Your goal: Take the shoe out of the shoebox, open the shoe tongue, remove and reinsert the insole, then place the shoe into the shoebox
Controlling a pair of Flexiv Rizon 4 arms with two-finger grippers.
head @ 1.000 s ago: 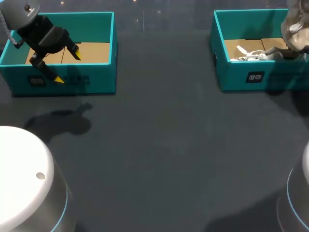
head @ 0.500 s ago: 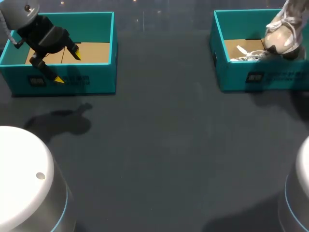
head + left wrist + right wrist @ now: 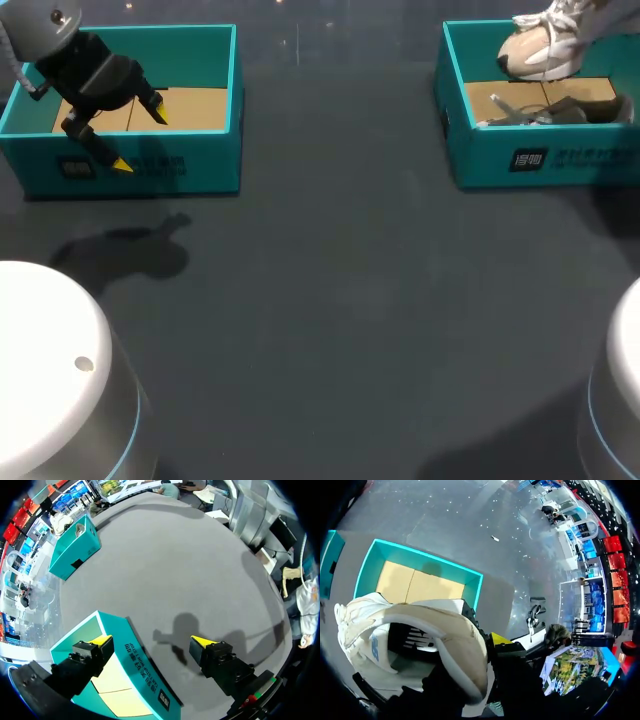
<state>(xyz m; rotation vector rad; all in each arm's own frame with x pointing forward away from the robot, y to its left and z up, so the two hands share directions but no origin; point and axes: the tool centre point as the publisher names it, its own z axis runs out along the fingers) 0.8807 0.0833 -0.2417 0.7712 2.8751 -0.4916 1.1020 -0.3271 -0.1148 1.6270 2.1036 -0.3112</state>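
At the right gripper (image 3: 490,641) hangs the shoe (image 3: 435,630), a pale sneaker, taken by the heel collar. One yellow tip shows on the outer side of the collar; the other is hidden behind the shoe wall. The shoe has no other support, so I judge it is clamped from 2 sides. Directly under this gripper is the open teal shoebox (image 3: 480,165) w/ a cardboard floor. In the head view the shoe is above the box's far part and seems clear of the floor. Sth. white and dark lies on the floor below it; cannot tell what.

Under the left gripper (image 3: 151,640) runs the near wall of a second teal box (image 3: 200,165). Its fingers are spread wide, one tip over the box inside, the other over the table (image 3: 330,300), grasping nothing.

Progress, approx.: step 1 is only half done. The shoe is raised out of the box but not set down. Not yet done: put it on the table, open the tongue, insole out and back in, then shoe into the shoebox. So most of the task is left.
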